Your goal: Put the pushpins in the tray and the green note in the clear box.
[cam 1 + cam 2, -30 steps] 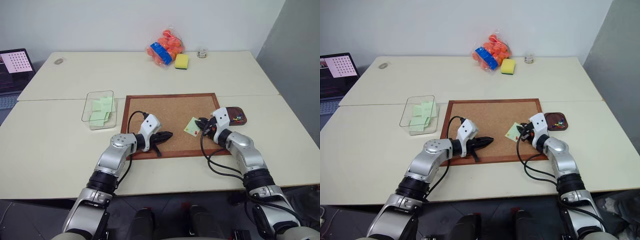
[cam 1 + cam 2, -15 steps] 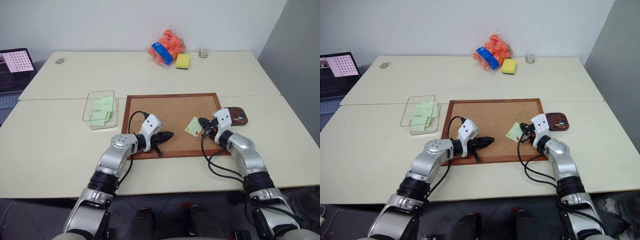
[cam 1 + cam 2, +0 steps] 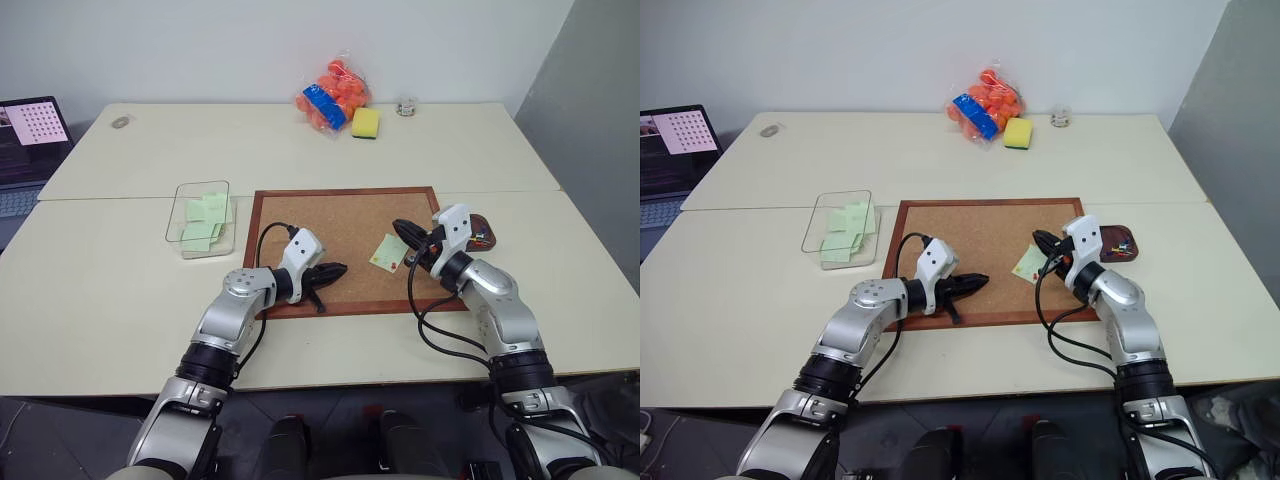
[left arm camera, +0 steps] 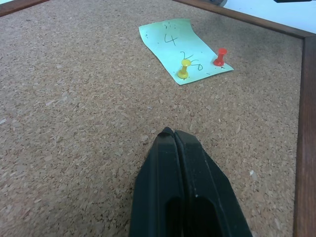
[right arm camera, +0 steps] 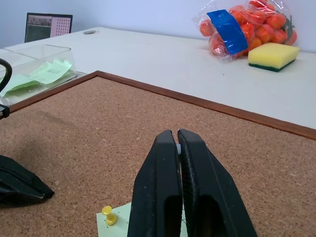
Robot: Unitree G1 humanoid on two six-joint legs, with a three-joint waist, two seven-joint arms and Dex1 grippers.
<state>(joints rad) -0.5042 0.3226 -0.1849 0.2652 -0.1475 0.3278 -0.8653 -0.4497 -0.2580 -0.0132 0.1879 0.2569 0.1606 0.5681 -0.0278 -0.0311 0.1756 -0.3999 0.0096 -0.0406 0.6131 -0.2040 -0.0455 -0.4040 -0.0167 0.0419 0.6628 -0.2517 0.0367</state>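
A: In the head view we see the green note [image 3: 387, 253] right of the middle of the frame, lying on the corkboard [image 3: 340, 225]. The clear box [image 3: 199, 218] is at middle left and already has several green notes inside. The tray [image 3: 1113, 241] is at middle right, just beside the board, partly behind our right arm, with some small coloured pushpins in it.

B: And our grippers?

A: The left gripper [image 3: 334, 270] is at the lower edge of the board, fingers closed on nothing. The right gripper [image 3: 404, 234] is raised just beside the note, fingers pressed together. Whether a pin is between them, we cannot tell.

B: In the left wrist view, the note is in the upper middle of the frame with a yellow pushpin [image 4: 183, 68] and a red pushpin [image 4: 219, 56] standing in it. Our black fingers [image 4: 170, 187] are shut.

A: In the right wrist view, the yellow pin shows at the bottom left, on the note's corner, and the box with notes at far left.

B: So we judge the task is partly done. These two pins must go to the tray, then this last note to the box.
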